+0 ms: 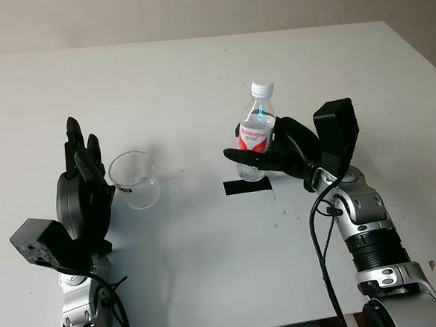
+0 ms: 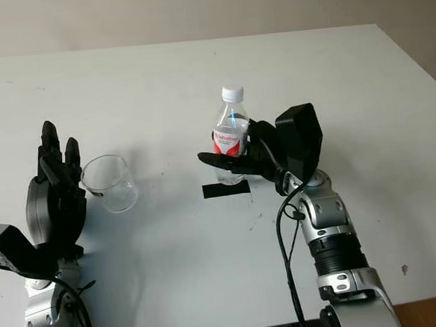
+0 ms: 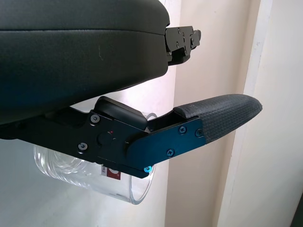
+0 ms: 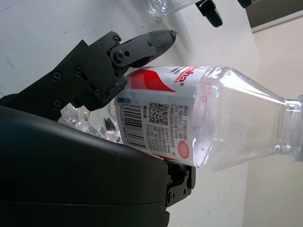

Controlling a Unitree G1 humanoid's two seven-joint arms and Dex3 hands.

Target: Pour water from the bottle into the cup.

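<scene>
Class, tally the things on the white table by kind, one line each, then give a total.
Bottle: 1, gripped by the right hand
Cup: 1, beside the open left hand
Black tape patch: 1
Total: 3

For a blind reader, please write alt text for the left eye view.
The right hand grips an upright water bottle above a black tape mark on the white table. The open left hand stands beside an empty clear cup.

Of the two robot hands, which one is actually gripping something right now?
The right robot hand: its fingers wrap the upright water bottle at its red label. The left robot hand is open beside the clear cup.
</scene>
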